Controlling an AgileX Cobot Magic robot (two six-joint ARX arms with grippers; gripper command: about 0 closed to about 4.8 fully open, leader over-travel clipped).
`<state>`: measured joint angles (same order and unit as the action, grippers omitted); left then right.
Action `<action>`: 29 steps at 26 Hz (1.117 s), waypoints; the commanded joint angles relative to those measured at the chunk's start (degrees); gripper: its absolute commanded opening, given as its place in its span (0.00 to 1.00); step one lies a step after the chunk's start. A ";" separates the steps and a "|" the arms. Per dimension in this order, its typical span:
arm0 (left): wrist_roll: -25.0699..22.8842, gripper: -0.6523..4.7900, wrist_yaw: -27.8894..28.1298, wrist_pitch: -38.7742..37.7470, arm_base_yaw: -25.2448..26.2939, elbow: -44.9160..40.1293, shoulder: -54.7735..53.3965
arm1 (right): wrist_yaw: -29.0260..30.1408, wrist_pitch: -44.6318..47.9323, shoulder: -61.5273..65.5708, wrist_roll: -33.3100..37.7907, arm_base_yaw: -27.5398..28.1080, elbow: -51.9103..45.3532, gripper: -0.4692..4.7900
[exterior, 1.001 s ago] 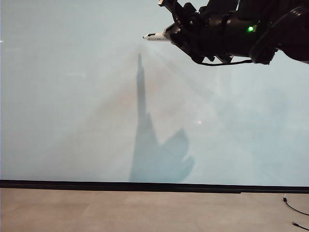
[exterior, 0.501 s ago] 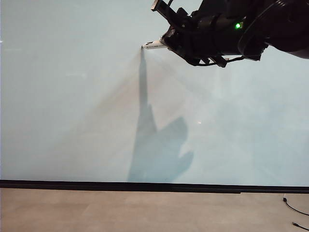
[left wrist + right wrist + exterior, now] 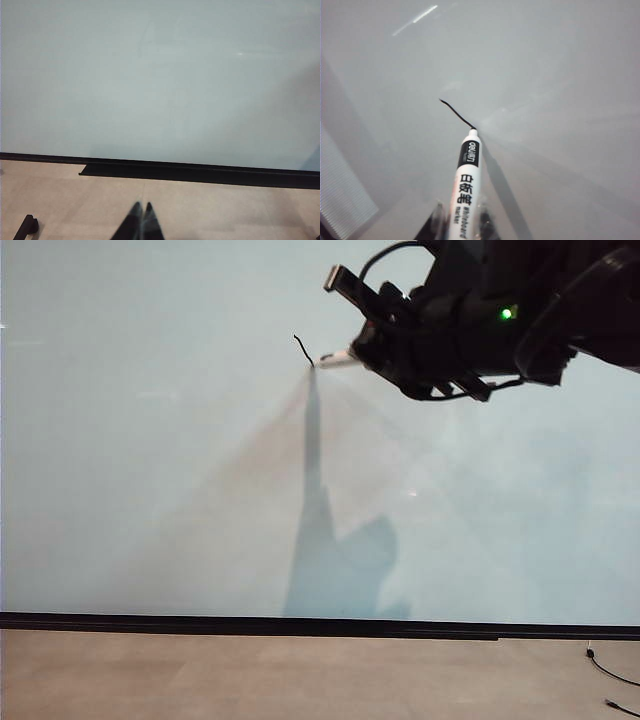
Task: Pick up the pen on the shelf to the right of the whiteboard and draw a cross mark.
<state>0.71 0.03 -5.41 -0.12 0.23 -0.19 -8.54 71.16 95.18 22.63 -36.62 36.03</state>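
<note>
The whiteboard fills the exterior view down to its black lower strip. My right gripper reaches in from the upper right and is shut on the pen, a white marker with a black tip. The pen shows between the two fingers in the right wrist view, its tip touching the whiteboard. A short curved black stroke runs up and left from the tip; this stroke is the only ink of the cross mark in view. My left gripper is shut, empty, low before the whiteboard.
The tan floor lies below the board, with a thin black cable at its far right. The arm's shadow falls on the board under the pen. A black ledge runs along the board's foot in the left wrist view.
The pen tip has slid down and to the right along the board, leaving a short black stroke where there was none. The right wrist has tilted. The left arm is still.
</note>
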 commanded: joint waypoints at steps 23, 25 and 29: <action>-0.26 0.11 -0.22 0.26 0.00 0.15 0.00 | -14.97 6.84 -0.28 0.94 1.95 -11.15 0.08; -0.24 0.11 -0.22 0.24 0.00 0.15 0.00 | -11.74 9.16 -0.35 0.20 1.46 -11.17 0.08; -0.26 0.11 -0.22 0.26 0.00 0.15 0.00 | -9.68 6.78 -5.11 -11.30 -5.75 -11.15 0.08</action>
<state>0.69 0.03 -5.41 -0.12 0.23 -0.16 -18.94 78.54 91.20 16.91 -41.30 24.67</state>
